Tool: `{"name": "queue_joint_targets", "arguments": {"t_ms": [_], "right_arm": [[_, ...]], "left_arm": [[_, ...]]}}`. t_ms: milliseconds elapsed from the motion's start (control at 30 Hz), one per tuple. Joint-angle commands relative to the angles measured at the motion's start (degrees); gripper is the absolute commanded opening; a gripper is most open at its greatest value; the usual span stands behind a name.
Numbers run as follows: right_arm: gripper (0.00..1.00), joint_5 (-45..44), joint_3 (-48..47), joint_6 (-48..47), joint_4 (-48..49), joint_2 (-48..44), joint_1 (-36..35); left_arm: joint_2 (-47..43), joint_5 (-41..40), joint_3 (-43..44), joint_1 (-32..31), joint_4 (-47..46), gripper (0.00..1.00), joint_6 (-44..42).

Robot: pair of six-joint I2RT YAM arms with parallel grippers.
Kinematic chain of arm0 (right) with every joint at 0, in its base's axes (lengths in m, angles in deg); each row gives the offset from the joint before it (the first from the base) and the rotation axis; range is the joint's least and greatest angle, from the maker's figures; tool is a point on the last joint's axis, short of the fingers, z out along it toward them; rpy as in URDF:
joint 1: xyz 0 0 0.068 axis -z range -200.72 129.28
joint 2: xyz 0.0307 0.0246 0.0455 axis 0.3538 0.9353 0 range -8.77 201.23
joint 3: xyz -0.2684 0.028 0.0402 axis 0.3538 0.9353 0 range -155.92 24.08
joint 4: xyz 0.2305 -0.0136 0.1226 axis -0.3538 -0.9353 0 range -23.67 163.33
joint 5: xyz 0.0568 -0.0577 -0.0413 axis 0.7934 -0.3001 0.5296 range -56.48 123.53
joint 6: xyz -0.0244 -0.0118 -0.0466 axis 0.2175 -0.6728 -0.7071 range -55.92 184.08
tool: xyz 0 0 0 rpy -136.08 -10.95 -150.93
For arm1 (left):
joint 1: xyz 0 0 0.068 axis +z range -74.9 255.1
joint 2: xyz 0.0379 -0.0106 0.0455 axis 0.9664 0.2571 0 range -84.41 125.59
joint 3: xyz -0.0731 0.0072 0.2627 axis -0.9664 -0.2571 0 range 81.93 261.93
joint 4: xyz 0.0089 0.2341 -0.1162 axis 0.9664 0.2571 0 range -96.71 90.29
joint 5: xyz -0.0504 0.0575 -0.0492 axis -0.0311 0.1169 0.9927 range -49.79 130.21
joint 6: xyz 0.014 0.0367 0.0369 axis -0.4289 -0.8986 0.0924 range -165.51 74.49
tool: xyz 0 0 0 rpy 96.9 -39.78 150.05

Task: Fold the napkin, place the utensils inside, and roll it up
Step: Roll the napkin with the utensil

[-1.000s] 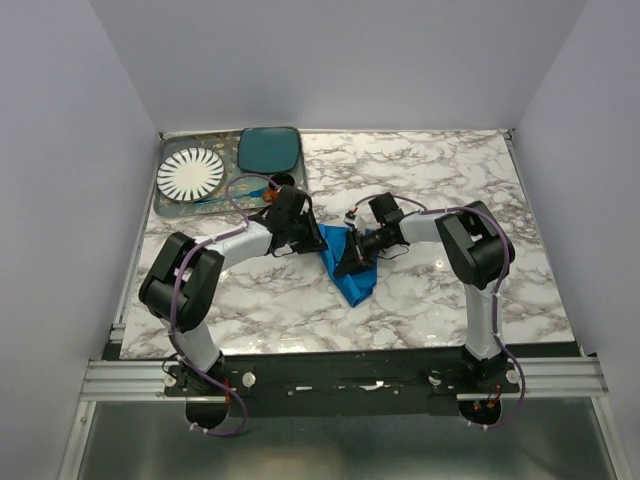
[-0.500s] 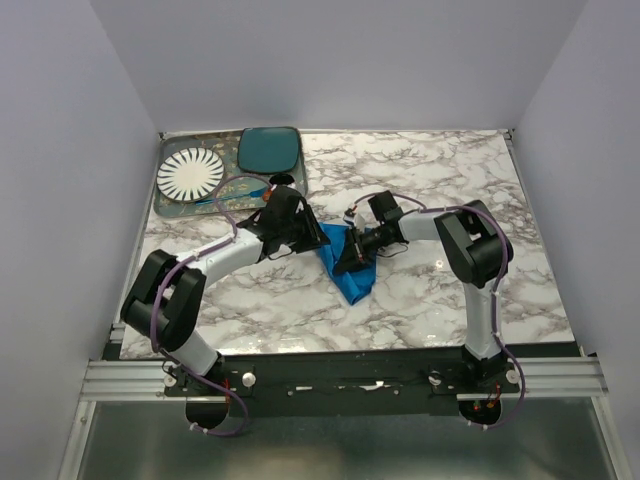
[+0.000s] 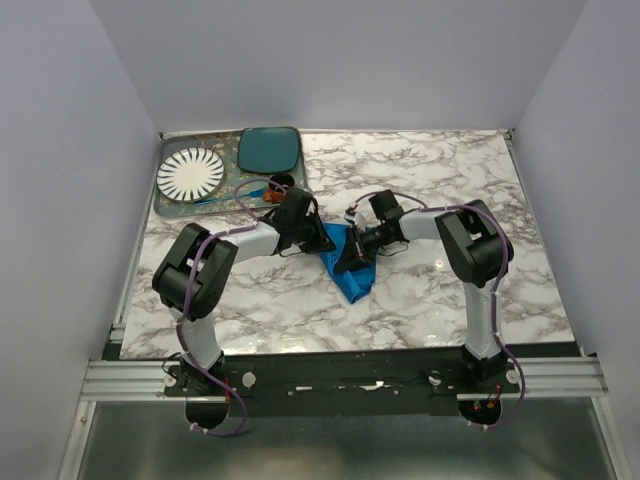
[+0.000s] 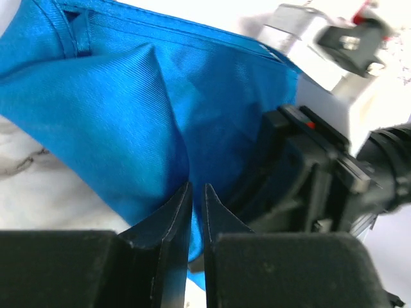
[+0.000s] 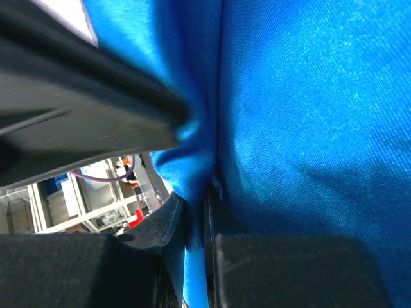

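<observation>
the blue napkin (image 3: 352, 278) lies bunched mid-table, hitched up between the two arms. the right gripper (image 5: 196, 205) has its jaws clamped on a thick fold of it. the left gripper (image 4: 192, 192) has its jaws almost together on a thin ridge of cloth right at the tips.

the left hold looks shallow, so if the arms pull apart to spread the napkin, that ridge may slide out and the cloth drop crumpled. the two grippers are also very near each other and could knock together.

compared with a second ago, the left gripper is nearer the napkin's edge, and its elbow, which swung outward midway, is drawn back in. the right arm and napkin are barely changed.
</observation>
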Motion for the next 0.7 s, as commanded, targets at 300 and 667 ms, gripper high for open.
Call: {"name": "queue_joint_targets", "arguments": {"t_ms": [300, 667], "right_arm": [[0.46, -21.18, -2.54, -8.38, -16.43, -12.67, -0.25], [0.67, -68.82, -1.67, -7.96, -19.01, -22.88, -19.05]], "left_arm": [[5.72, -0.48, -2.43, 0.46, -6.97, 0.18, -0.68], [6.07, 1.02, -1.99, 0.37, -6.8, 0.17, 0.81]]}}
